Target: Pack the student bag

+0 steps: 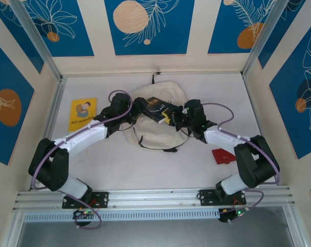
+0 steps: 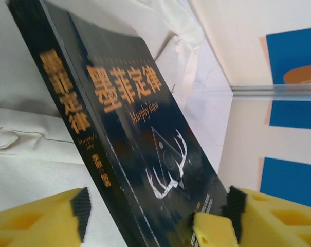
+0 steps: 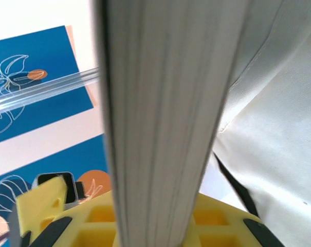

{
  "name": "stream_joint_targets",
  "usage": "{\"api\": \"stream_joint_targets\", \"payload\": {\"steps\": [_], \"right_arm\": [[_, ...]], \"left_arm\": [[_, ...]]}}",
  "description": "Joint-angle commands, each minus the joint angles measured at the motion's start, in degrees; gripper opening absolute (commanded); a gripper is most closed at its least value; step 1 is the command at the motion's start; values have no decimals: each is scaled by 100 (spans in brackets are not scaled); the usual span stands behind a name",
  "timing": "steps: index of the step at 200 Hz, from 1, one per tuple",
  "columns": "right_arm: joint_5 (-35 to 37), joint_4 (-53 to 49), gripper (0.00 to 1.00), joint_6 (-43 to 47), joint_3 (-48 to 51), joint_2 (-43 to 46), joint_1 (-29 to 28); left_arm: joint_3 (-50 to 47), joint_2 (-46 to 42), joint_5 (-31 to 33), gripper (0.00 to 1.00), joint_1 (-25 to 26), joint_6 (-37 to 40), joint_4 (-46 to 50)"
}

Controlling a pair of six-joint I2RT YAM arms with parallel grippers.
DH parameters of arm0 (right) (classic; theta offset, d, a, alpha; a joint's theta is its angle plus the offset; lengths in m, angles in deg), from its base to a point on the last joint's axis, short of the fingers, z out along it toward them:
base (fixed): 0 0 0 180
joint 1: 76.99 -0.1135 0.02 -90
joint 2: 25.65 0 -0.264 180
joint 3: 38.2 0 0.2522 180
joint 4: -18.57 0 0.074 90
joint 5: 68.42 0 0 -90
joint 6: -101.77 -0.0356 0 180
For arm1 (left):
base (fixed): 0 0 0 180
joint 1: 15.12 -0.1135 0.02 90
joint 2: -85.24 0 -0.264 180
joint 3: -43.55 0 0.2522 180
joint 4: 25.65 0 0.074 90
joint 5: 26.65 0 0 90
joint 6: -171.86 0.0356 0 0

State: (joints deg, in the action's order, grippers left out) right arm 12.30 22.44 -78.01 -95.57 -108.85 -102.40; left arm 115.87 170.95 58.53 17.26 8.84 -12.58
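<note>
1. The student bag (image 1: 168, 91) lies on the tabletop (image 1: 145, 167), toward the back, between the two arms.
2. A dark book (image 1: 156, 109) sits tilted over the bag.
3. Left tool (image 2: 158, 208): fingers apart, loosely flanking the book.
4. Right tool (image 1: 176, 117): seems clamped on the book's page edge, though the close view leaves contact unclear.

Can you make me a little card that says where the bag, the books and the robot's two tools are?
bag: cream student bag, lying mid-table
dark book: held up over the bag, between both tools
left tool: open, standing around the book
right tool: closed on the book's right end
yellow book: flat, left of the bag
red thing: flat, right of the bag
</note>
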Motion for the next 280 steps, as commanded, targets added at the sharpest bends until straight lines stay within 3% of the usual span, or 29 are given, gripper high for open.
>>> {"api": "stream_joint_targets", "payload": {"steps": [1, 46, 110, 142, 177, 223, 280], "right_arm": [[294, -755, 10, 1152, -333, 723, 134], [916, -2787, 10, 2653, -922, 1665, 579], [1840, -4765, 10, 3861, -1486, 2614, 1465], [1793, -5199, 10, 3980, -1503, 2854, 1928], [1543, -5199, 11, 3929, -1230, 3108, 2512], [1110, -5067, 11, 3845, -882, 3196, 3034], [963, -4963, 11, 3825, -678, 3264, 3165]], "left_arm": [[519, -264, 205, 81, -31, 1059, 652], [1727, 1, -336, 89, 14, 3380, 1872], [2637, 708, -425, 91, 850, 4565, 2718], [3283, 1461, 8, 89, 1465, 4562, 3260], [4055, 2396, 1033, 84, 2118, 4304, 4045], [4358, 3153, 1139, 78, 2373, 4025, 4163], [4977, 3958, 1383, 73, 2464, 3912, 4568]]}}
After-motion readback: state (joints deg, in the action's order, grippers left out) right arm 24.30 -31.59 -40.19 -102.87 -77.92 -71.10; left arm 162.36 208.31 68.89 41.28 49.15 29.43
